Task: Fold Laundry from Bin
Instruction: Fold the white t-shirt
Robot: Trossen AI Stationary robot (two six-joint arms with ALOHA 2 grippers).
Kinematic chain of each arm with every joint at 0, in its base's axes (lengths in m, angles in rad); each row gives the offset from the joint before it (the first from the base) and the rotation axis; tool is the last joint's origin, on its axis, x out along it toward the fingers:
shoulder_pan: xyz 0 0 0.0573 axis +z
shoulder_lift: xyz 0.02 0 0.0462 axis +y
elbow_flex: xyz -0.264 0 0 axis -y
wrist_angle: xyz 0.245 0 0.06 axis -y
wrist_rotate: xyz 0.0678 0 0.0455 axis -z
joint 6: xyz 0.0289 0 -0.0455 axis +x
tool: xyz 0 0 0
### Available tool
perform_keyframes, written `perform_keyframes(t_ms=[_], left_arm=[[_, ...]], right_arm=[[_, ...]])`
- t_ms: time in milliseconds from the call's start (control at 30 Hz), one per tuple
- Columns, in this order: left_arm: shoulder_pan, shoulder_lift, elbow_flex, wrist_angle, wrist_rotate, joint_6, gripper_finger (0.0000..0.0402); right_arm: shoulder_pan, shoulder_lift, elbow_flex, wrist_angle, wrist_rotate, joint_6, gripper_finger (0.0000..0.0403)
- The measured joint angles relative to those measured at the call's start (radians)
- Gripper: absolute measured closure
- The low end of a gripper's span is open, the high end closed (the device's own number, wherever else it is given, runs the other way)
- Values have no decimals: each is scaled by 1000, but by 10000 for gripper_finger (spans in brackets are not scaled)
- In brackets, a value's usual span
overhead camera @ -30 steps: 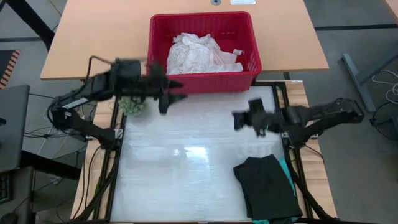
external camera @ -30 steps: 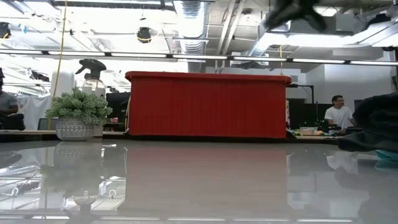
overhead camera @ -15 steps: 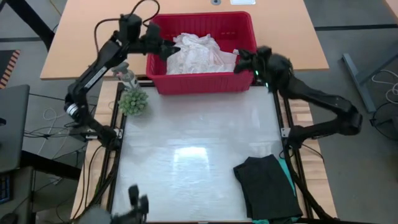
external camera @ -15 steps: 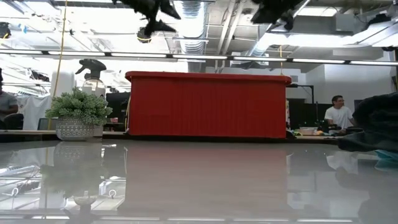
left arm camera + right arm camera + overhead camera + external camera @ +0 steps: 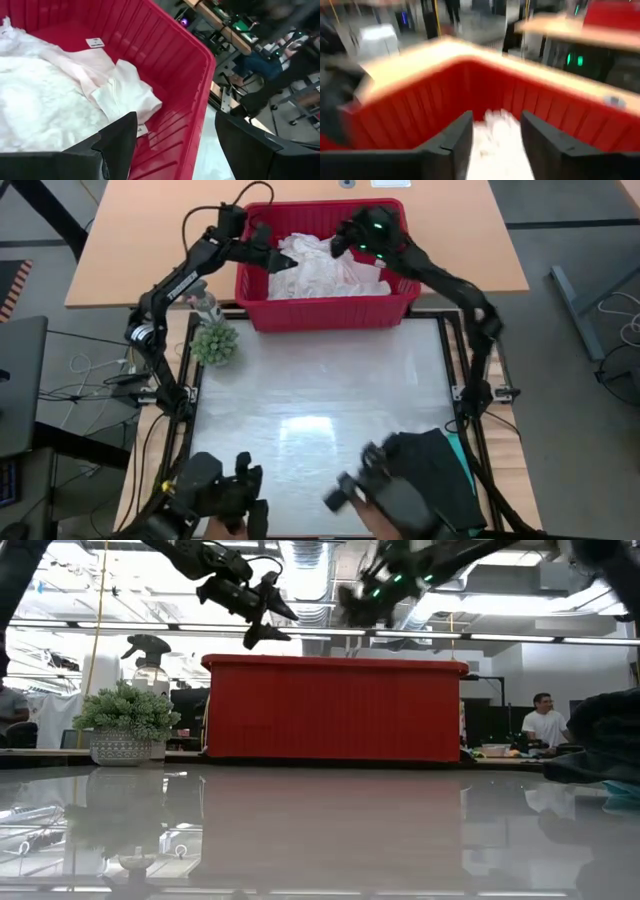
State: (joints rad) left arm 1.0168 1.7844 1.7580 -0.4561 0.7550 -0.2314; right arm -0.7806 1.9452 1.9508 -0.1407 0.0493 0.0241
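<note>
The red bin (image 5: 330, 312) (image 5: 335, 710) stands at the table's far edge. White lacy laundry (image 5: 320, 268) (image 5: 45, 100) lies heaped in it, with a small white cloth (image 5: 127, 92) on the heap's edge. My left gripper (image 5: 264, 260) (image 5: 175, 145) hovers open over the bin's left end, above the laundry. My right gripper (image 5: 345, 238) (image 5: 497, 145) hangs open over the bin's far middle, with white cloth in view beyond its fingers. A folded black garment (image 5: 425, 470) lies near the table's near right corner on a teal one (image 5: 463, 458).
A small potted plant (image 5: 213, 342) (image 5: 125, 722) and a spray bottle (image 5: 205, 305) stand left of the bin. Two dark gripper-like devices (image 5: 220, 495) (image 5: 365, 490) show at the near edge. The shiny table top (image 5: 310, 400) between bin and black garment is free.
Both arms have swung from over the table's middle toward the far edge, the left down and the right up. They now reach over the bin, the left from its left end and the right from its right side toward its middle. The laundry has kept still.
</note>
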Motion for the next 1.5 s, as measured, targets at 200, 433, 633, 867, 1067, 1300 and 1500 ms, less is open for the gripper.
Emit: perform_keyframes(t_ms=[200,433,633,867,1067,1300,1500], left_arm=[[-22,0,0,26,-71,3,146],[-30,0,0,28,-140,4,146],[-35,0,0,18,-142,-10,146],[-43,0,0,17,-158,-10,146],[-42,0,0,-11,-162,-6,146],[-43,0,0,-9,-165,-29,146],[-43,0,0,-8,-202,-42,146]], right_arm=[[-60,334,405,-303,-1,-25,124],[-103,432,328,-262,-24,27,64],[-86,505,328,-217,-122,23,62],[-15,592,328,-180,-189,-77,64],[-8,631,328,-174,-166,-77,64],[-17,627,329,-287,-53,-163,109],[-33,623,330,-393,-4,-213,257]])
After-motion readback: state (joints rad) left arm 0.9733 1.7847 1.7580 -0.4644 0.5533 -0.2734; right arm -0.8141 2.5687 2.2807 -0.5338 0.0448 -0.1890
